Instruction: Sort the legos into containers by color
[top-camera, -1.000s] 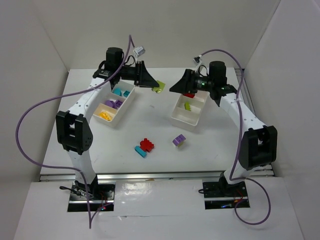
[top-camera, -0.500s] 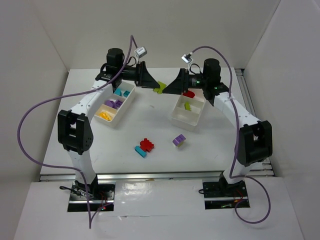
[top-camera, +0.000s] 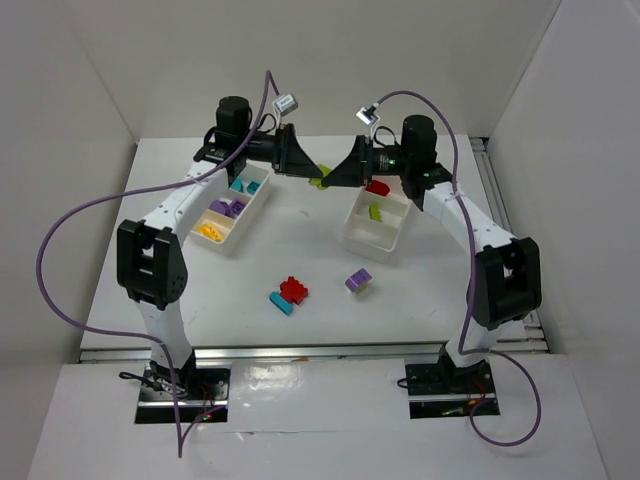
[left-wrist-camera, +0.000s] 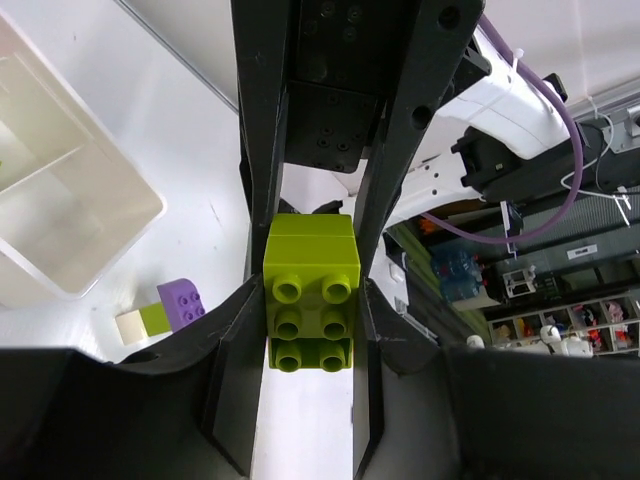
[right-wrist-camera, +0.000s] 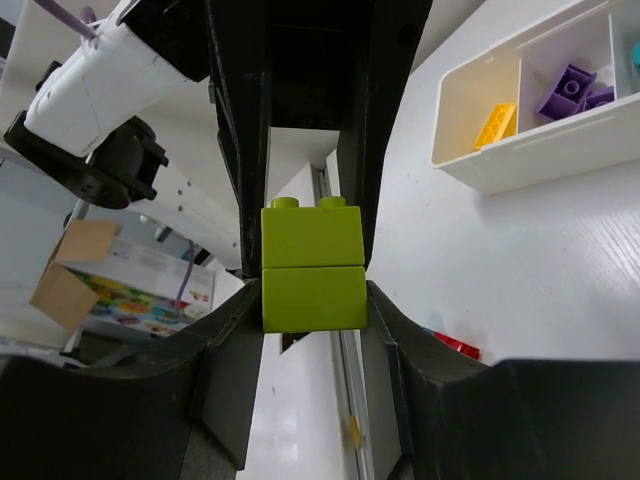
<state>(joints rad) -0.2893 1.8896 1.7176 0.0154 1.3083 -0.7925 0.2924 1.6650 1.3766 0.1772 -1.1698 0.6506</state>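
Right tool (top-camera: 331, 177) has swung over from the right tray (top-camera: 350, 238) and closed on the lime green brick pair (right-wrist-camera: 312, 265). The left tool (top-camera: 310, 168) grips the pair too, mid-air above the bench (top-camera: 300, 240). Probably a handover or pull-apart before binning.

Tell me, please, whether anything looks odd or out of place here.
Yes: the left gripper and right gripper are both shut on the same joined pair of lime green bricks, held in the air above the table.
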